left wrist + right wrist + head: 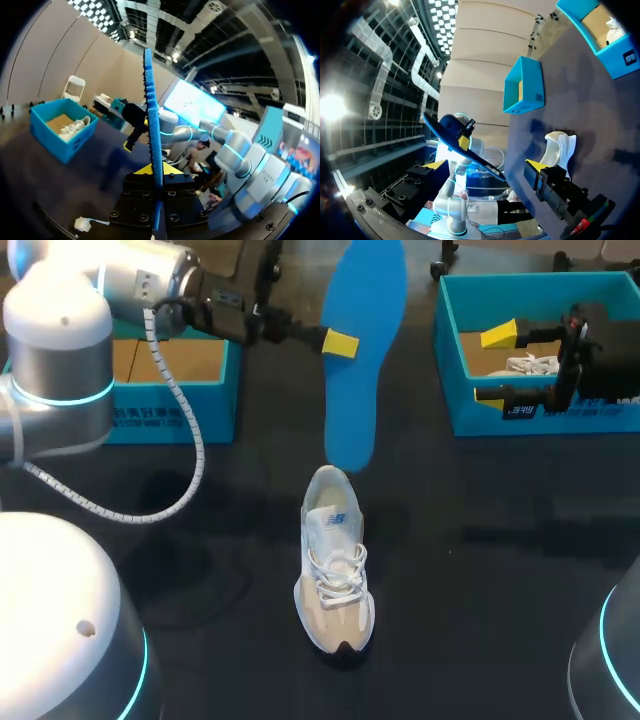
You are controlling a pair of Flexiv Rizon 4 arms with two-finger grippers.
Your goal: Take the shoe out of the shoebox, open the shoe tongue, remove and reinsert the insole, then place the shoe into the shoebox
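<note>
A white and beige shoe (pixel 335 565) stands upright in the middle of the table, toe toward the front edge. Above and behind it my left gripper (pixel 340 343) is shut on a blue insole (pixel 365 350), held in the air on edge. The left wrist view has the insole (pixel 152 125) edge-on between the yellow tips. My right gripper (pixel 495 365) hangs open and empty over the right blue shoebox (pixel 455 390). From the right wrist view I see the shoe (pixel 560 145), the insole (pixel 460 142) and my right gripper (pixel 485 165).
A second white shoe (pixel 532 364) lies inside the right shoebox. Another blue shoebox (pixel 175 400) stands at the back left, under my left arm; it shows cardboard inside. The dark table extends around the shoe on all sides.
</note>
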